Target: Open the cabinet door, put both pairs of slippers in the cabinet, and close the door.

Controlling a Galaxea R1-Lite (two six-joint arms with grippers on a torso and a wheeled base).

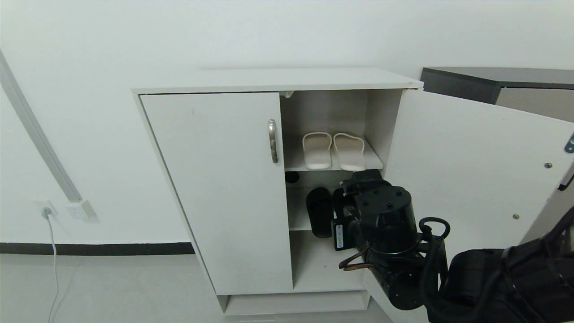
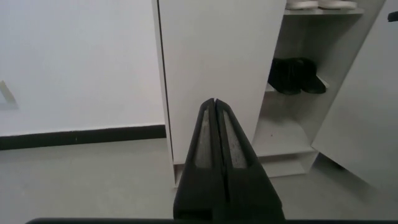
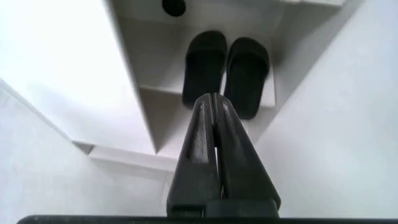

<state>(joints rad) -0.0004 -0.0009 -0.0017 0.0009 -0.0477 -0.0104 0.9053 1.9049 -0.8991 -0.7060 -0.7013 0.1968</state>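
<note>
Inside the cabinet (image 1: 278, 80), white slippers (image 1: 332, 150) sit on the upper shelf (image 1: 293, 158), black slippers (image 3: 227, 71) on the middle shelf (image 1: 297, 211). Right tool (image 3: 214, 98) and left tool (image 2: 214, 102) are both shut.

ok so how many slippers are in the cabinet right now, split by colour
white slippers: 2
black slippers: 2
total: 4

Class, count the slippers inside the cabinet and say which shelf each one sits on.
4. Two white slippers lie side by side on the upper shelf; two black slippers lie side by side on the middle shelf. None seems hidden.
</note>
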